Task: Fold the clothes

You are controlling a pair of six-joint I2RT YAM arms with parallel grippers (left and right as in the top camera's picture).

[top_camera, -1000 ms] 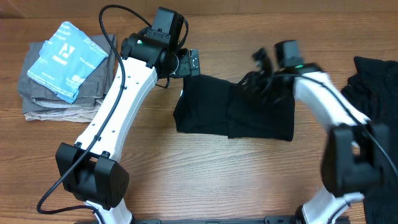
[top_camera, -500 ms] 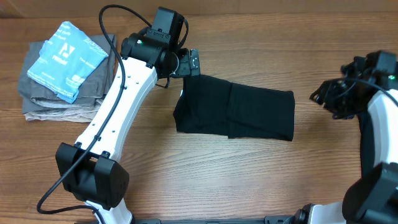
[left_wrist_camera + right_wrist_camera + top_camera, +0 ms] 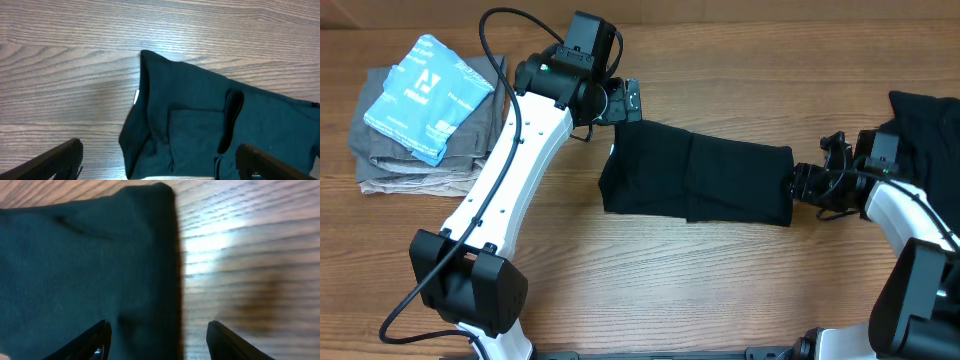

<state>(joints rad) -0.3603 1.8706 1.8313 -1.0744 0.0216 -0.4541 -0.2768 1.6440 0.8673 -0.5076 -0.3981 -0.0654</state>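
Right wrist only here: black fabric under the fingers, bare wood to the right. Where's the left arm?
Observer: The left gripper stands open by the far-left corner of the folded black garment, gripping nothing.
Operator: Anything left to fold?
Observer: Yes. A second black garment lies beyond the right gripper, partly out of the overhead frame on the right.
Operator: Finished pile?
Observer: Far left, a light-blue plastic package sits on a grey folded stack.
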